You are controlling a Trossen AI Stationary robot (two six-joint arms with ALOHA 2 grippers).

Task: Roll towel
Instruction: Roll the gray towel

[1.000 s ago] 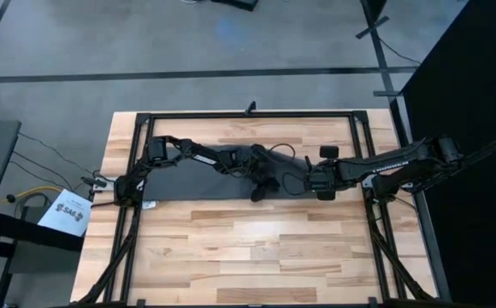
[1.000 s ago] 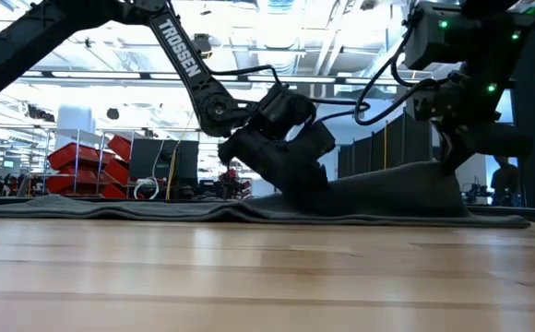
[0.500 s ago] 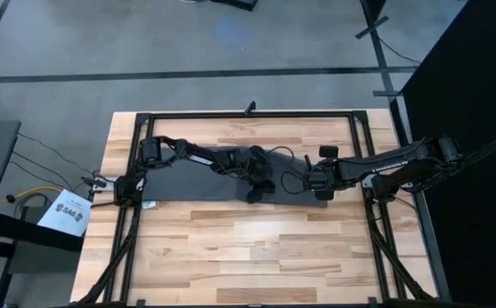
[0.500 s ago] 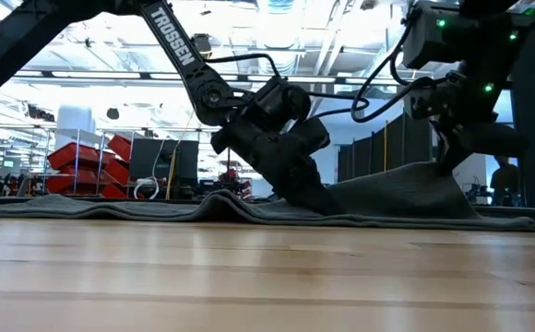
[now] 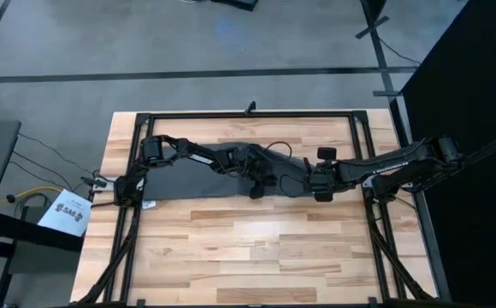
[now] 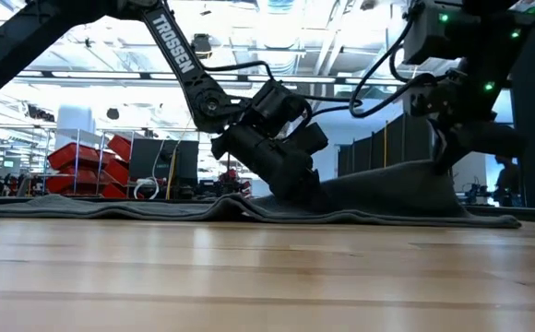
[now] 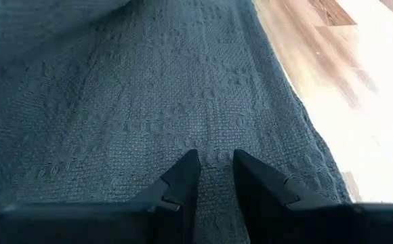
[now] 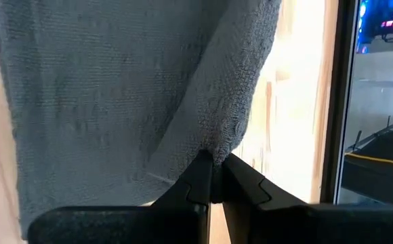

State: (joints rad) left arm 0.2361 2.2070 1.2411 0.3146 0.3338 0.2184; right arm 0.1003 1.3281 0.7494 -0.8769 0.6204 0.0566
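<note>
- Flat across the far half of the wooden worktop [image 5: 231,248] lies the dark grey woven towel [image 5: 197,180].
- Right gripper [image 8: 213,163] pinches its raised right end.
- Left gripper [image 7: 213,163], fingers nearly together, presses the towel's middle.

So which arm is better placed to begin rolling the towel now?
Probably the right: its tool already pinches the towel's lifted end, while the left tool only presses on flat cloth mid-towel.

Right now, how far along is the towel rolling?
Barely begun: most of the towel lies flat, no roll visible. In hand: the right gripper pinches one end, lifted off the table, while the left gripper presses mid-towel. The whole rolling remains.
</note>
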